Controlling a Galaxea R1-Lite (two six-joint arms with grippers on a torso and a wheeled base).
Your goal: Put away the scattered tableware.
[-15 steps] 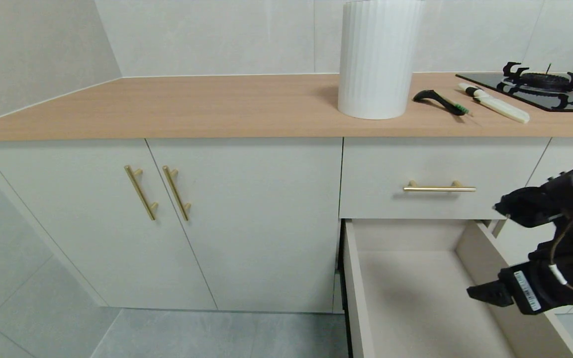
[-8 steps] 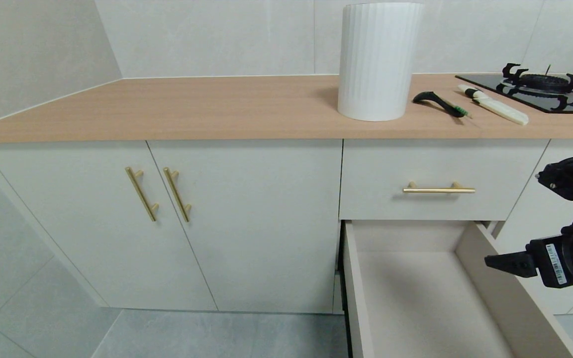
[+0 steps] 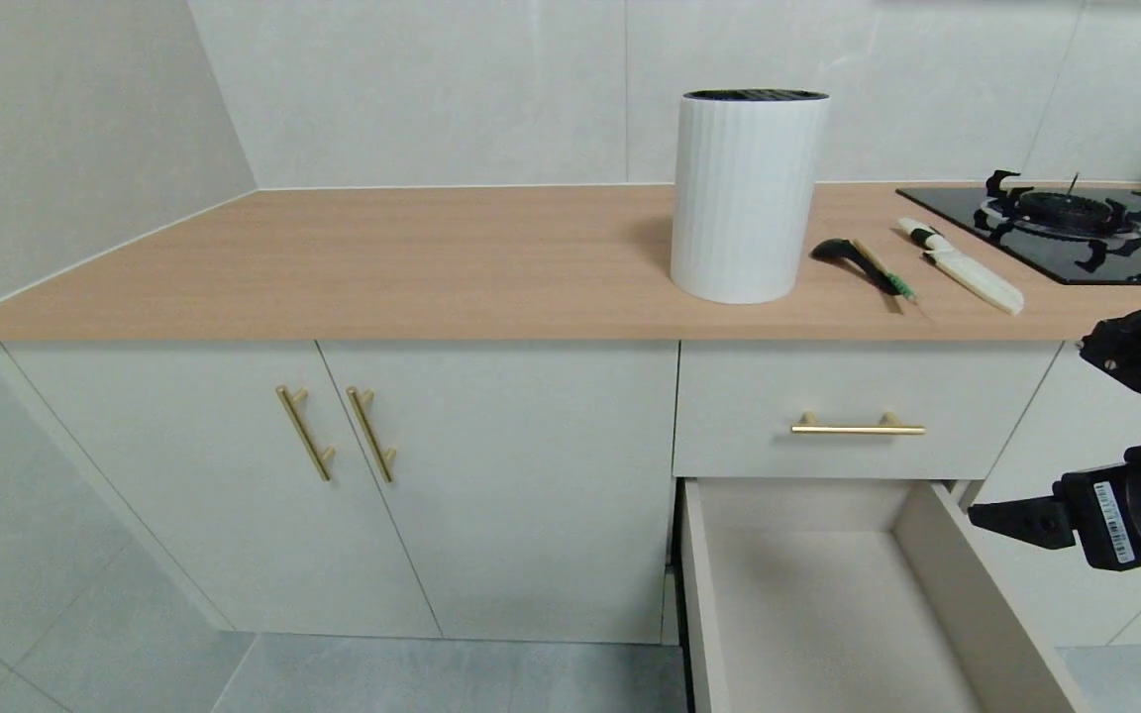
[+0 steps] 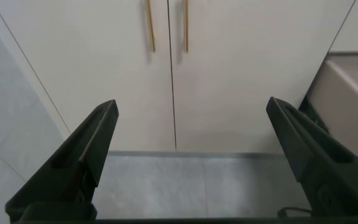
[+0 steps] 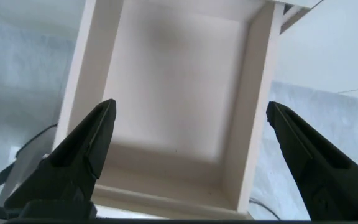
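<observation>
- Wooden counter (image 3: 432, 257) holds your tableware: a white knife (image 3: 962, 277) and a black-handled tool (image 3: 863, 262) lie flat, right of the tall white holder (image 3: 749, 198), near the stove (image 3: 1066, 213).
- Your right gripper (image 5: 190, 111) is wide open and holds nothing, low beside the open drawer (image 3: 957, 594). Lifting it could bump the drawer wall or the counter edge.
- Your left gripper (image 4: 191, 111) is wide open too, down by the cupboard doors (image 4: 229, 74).
- That knife is thin, so fingers may slip or push it away.
</observation>
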